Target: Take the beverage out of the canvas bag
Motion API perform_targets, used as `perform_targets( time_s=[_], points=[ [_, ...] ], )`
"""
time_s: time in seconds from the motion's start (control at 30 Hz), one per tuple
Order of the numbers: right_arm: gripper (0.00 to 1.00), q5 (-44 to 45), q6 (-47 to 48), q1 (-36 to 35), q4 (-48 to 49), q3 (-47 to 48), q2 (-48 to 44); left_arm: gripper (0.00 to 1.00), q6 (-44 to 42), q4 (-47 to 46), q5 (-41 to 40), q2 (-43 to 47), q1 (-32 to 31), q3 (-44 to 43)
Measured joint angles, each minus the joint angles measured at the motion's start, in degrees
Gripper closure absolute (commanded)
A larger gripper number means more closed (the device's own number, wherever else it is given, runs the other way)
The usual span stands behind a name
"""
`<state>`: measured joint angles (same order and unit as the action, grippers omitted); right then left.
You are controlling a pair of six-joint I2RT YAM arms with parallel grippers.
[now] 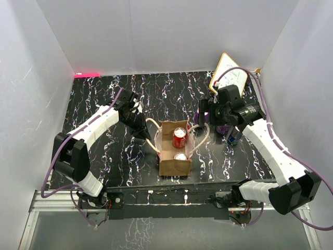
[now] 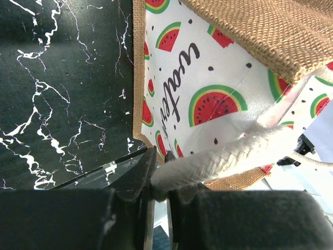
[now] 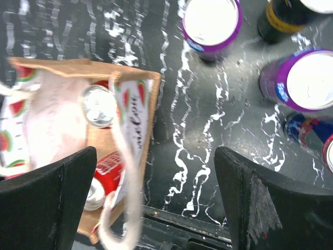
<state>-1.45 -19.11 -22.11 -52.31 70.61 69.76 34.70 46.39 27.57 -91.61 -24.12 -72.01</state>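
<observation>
A: What is seen closest?

B: The left gripper (image 2: pixel 158 194) fills the foreground of its wrist view. Its fingers are pressed together on the cream rope handle (image 2: pixel 223 153) of the canvas bag (image 1: pixel 174 166), and the handle is drawn across the watermelon-print lining (image 2: pixel 208 67).

A: And the other one?

B: The right gripper (image 3: pixel 156 195) is shown with its fingers spread wide and nothing between them. Bare worktop (image 3: pixel 197 130) is framed beneath it.

A: Where is the beverage found?

B: Two cans are seen inside the bag, which stands upright near the front edge of the worktop. A silver-topped can (image 1: pixel 180 156) sits at the near side, and a red can (image 1: pixel 179 138) just behind it.

A: How far along is the task judged to be?

B: Partway, at most. A purple can (image 3: pixel 210 21) and several others are stood outside the bag, close to the right gripper. The two in the bag are yet to be lifted out.

A: How are the arms posed?

B: The left arm (image 1: pixel 96 122) is stretched forward and bent inward, its wrist kept low at the bag's left side. The right arm (image 1: pixel 270 146) is reached farther out, its wrist raised and pointed down, between the bag and the outer cans.
</observation>
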Motion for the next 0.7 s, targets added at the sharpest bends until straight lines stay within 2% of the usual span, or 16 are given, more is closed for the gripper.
perform_targets(
  time_s=[0.13, 0.33, 0.43, 0.6, 0.7],
  points=[
    [0.00, -5.18, 2.38, 0.00, -2.12, 8.22, 0.26, 1.00, 0.52, -0.11, -0.11, 0.00, 0.00, 0.00],
    [0.00, -15.47, 4.22, -0.83, 0.13, 17.16, 1.31, 1.00, 1.09, -0.09, -0.13, 0.00, 0.00, 0.00],
    [0.00, -15.21, 3.76, -7.10, 0.37, 20.96, 5.51, 1.00, 1.29, -0.07, -0.15, 0.00, 0.00, 0.00],
    [0.00, -9.03, 0.72, -24.00, -0.20, 22.34, 15.28, 1.00, 1.51, -0.04, -0.26, 0.00, 0.00, 0.00],
    [0.00, -5.64, -1.79, -26.53, -1.01, 20.20, 17.90, 1.00, 1.57, 0.02, -0.42, 0.00, 0.00, 0.00]
  ],
)
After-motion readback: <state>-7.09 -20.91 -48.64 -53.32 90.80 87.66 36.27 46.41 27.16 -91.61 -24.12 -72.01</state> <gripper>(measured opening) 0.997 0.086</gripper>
